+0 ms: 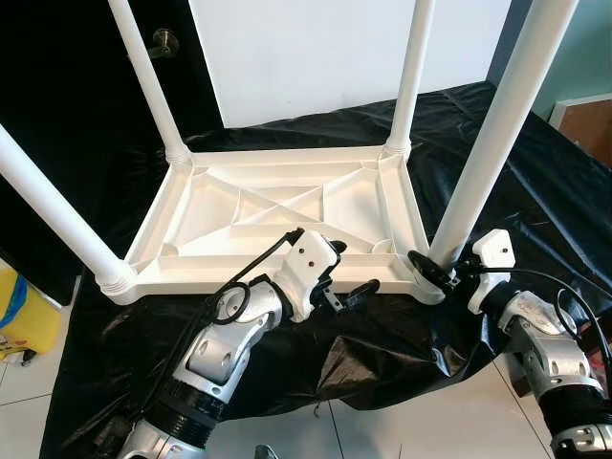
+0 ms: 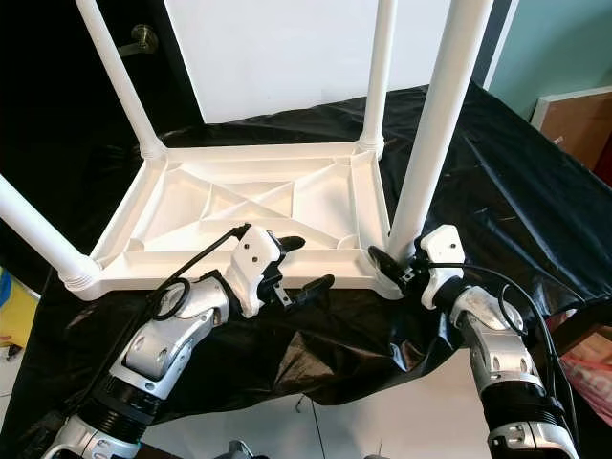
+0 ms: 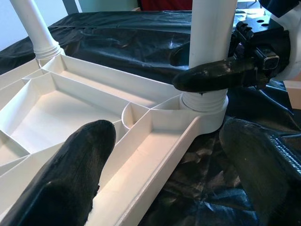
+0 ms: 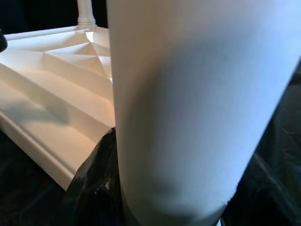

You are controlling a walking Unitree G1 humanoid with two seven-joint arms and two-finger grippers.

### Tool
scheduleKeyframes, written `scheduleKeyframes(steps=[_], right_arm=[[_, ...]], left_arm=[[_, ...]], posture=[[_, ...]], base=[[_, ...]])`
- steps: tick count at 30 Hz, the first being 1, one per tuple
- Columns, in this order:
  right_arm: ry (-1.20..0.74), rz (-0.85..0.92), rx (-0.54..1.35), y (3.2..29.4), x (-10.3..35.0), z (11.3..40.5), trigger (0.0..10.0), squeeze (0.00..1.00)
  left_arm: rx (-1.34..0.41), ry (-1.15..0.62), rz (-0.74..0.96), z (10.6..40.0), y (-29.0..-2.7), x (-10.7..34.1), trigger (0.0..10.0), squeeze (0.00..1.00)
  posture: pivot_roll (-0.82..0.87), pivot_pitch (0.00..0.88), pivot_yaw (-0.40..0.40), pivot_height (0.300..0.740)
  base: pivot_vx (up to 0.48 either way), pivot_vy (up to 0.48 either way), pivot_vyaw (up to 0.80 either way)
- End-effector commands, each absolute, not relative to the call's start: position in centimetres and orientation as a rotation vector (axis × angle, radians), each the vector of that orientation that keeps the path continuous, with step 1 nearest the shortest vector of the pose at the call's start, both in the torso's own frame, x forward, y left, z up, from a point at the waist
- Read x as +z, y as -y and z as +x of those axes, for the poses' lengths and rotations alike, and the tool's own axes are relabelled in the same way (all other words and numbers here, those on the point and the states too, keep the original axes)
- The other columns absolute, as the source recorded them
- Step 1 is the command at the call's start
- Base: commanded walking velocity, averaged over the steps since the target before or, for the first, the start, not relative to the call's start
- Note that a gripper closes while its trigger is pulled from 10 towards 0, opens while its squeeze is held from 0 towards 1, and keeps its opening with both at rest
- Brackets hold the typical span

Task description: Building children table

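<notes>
nearest, white floor tiles (image 1: 421, 421) show below the crumpled front edge of the black plastic sheet (image 1: 382, 354) spread under the work. the left gripper (image 1: 335, 270) hangs over the near rim of the upside-down white plastic children table top (image 1: 277, 206), jaws spread open, one finger above the ribbed inside and the other outside the rim over the sheet. just to the right, the right gripper (image 1: 432, 270) has its jaws closed around the base of the near right white round table leg (image 1: 492, 134), right above its corner socket. four legs stand up, one at each corner. a yellow object (image 1: 19, 320) sits at the far left, and a white wall panel (image 1: 316, 48) rises behind the top.
</notes>
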State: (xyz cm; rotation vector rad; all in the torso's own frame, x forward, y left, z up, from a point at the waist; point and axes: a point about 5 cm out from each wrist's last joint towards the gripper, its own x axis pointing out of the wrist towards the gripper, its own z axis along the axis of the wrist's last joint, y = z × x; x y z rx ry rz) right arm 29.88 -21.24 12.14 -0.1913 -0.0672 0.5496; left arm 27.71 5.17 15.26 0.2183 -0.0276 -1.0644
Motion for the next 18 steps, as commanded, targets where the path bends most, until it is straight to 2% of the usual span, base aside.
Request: scheduleKeyframes(steps=[1,5,6,7,11,14,18], right_arm=[[0.028,-0.169,0.493,21.3,11.3,29.7,10.0,0.00],[-0.001,-0.154,0.347,21.3,10.8,29.5,10.0,0.00],[-0.001,-0.154,0.347,21.3,10.8,29.5,10.0,0.00],[-0.007,-0.123,0.246,20.8,10.4,29.1,10.0,0.00],[-0.008,-0.106,0.179,20.4,10.2,28.6,10.0,0.00],[-0.020,-0.056,0.014,20.1,9.9,27.9,10.0,0.00],[-0.035,-0.031,-0.054,19.6,9.7,27.4,10.0,0.00]], left_arm=[[-1.128,0.010,0.212,27.2,-5.2,15.1,10.0,0.00],[-1.103,0.024,0.130,27.4,-5.4,15.9,10.0,0.00],[-1.103,0.024,0.130,27.4,-5.4,15.9,10.0,0.00],[-1.095,0.020,0.130,27.4,-5.7,15.8,10.0,0.00],[-1.091,0.014,0.138,27.3,-5.8,15.6,10.0,0.00],[-1.077,0.008,0.136,27.4,-6.0,15.6,10.0,0.00],[-1.071,0.005,0.132,27.5,-6.1,15.6,10.0,0.00]], posture=[[-0.12,0.031,0.063,0.740],[-0.12,0.058,0.068,0.740],[-0.12,0.058,0.068,0.740],[-0.12,0.064,0.068,0.740],[-0.12,0.068,0.069,0.740],[-0.12,0.071,0.069,0.740],[-0.12,0.071,0.069,0.740]], base=[[0.000,0.000,0.00],[0.000,0.000,0.00],[0.000,0.000,0.00],[0.000,0.000,0.00],[0.000,0.000,0.00],[0.000,0.000,0.00],[0.000,0.000,0.00]])
